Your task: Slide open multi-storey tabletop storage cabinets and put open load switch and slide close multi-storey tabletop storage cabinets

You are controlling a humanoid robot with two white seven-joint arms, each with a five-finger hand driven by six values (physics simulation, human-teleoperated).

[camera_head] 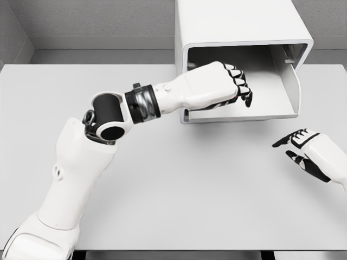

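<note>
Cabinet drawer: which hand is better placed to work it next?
Probably the left. The left hand is curled right at the drawer of the cabinet, over its open front. The right hand rests open on the table, well clear.

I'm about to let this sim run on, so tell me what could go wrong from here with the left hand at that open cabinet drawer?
1. The left hand is curled over the pulled-out drawer; whether it holds the load switch cannot be seen, so a drop could miss or never happen.
2. The forearm crosses the drawer's front left corner and may snag it on withdrawal.
3. The right hand rests open on the table, so nothing steadies the cabinet.
</note>
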